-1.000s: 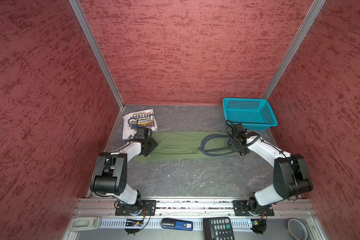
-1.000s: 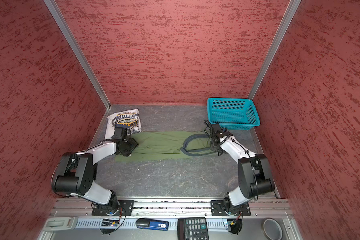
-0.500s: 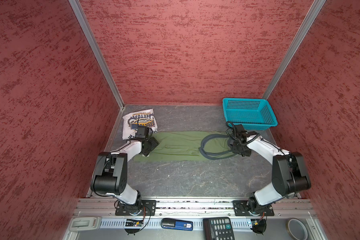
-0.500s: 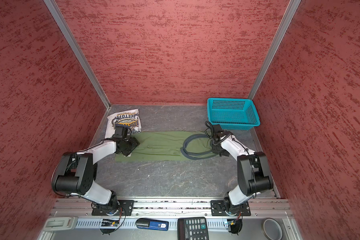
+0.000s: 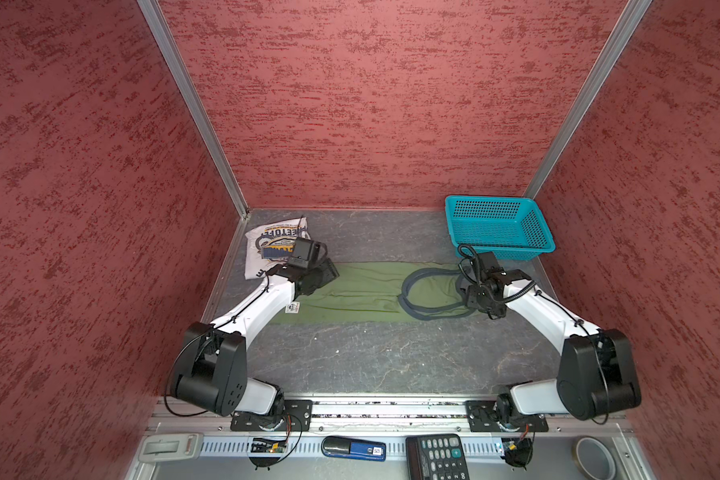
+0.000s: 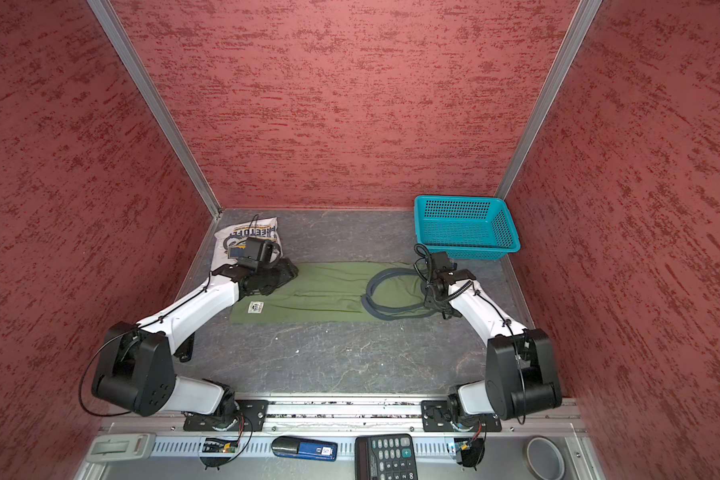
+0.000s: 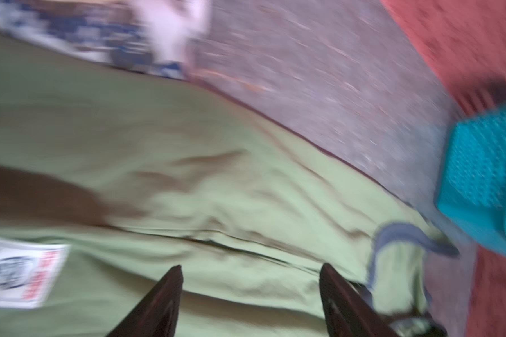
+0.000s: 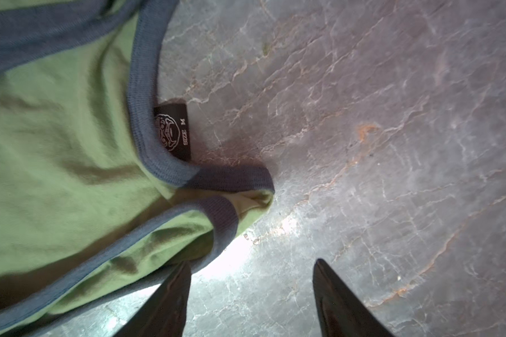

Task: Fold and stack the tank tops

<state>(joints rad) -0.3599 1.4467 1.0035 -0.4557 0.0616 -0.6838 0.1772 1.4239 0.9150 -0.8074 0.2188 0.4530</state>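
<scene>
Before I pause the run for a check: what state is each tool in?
Left tool: open, empty, over the olive tank top.
Right tool: open, empty, over the table beside that top's strap.

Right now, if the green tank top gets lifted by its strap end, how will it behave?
Probably floppy: the green tank top lies flat with soft wrinkles, so it should drape. Likely light: it looks like thin cloth. The ribbed trim may grip better.

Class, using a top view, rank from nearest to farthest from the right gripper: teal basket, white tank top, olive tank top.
1. olive tank top, beside the right gripper.
2. teal basket, just behind it, back right.
3. white tank top, back-left corner.
</scene>
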